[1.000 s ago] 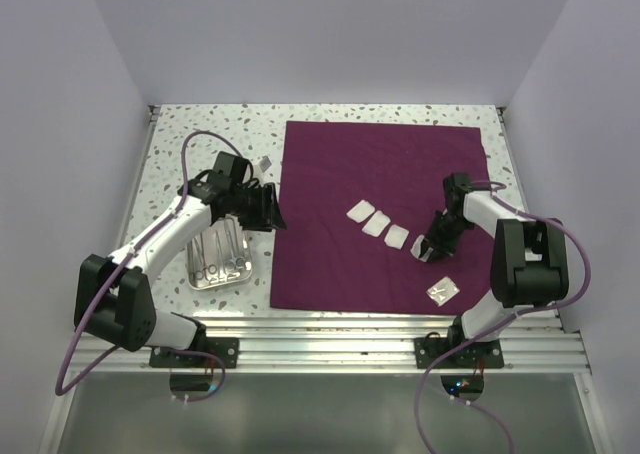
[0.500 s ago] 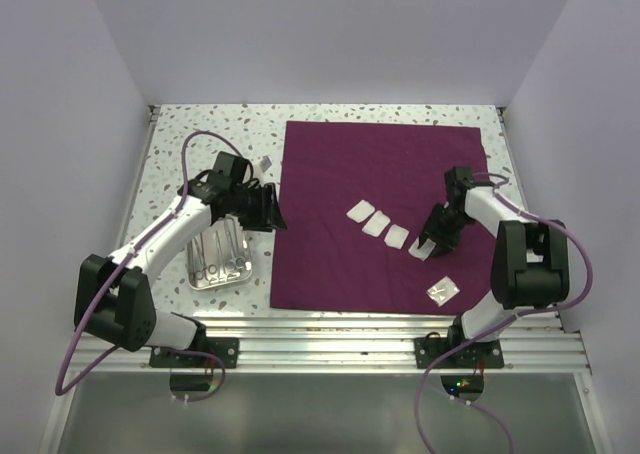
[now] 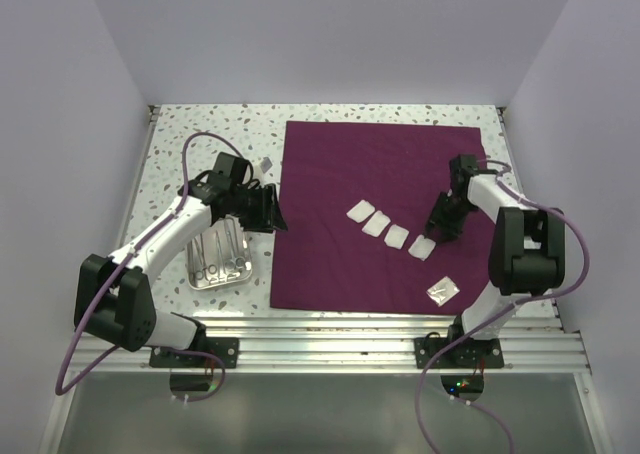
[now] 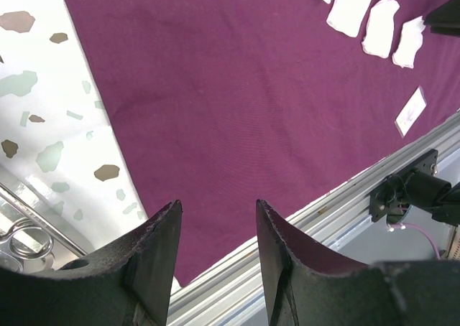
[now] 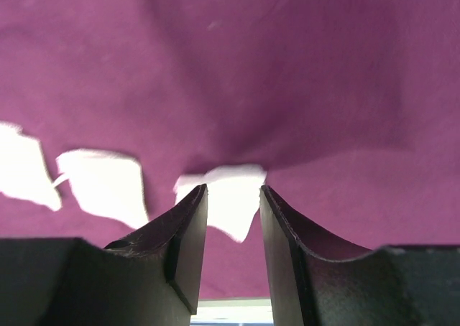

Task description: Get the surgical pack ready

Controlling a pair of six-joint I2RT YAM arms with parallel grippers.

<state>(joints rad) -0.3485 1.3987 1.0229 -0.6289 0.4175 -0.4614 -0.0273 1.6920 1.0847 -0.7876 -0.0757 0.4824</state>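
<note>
Four white gauze squares point(image 3: 397, 236) lay in a slanting row on the flat maroon cloth point(image 3: 340, 164); in the wrist view the right gripper's fingers point(image 5: 188, 225) cut off part of the rightmost one. One small packet point(image 3: 441, 290) sat near the cloth's near right corner. One steel tray point(image 3: 218, 257) stood left of the cloth, its instruments point(image 3: 215, 264) too small to count. The right gripper point(image 3: 443, 229) hung low over the gauze, fingers apart, gripping nothing. The left gripper point(image 3: 272, 214) reached to the cloth's left edge, fingers parted and empty.
</note>
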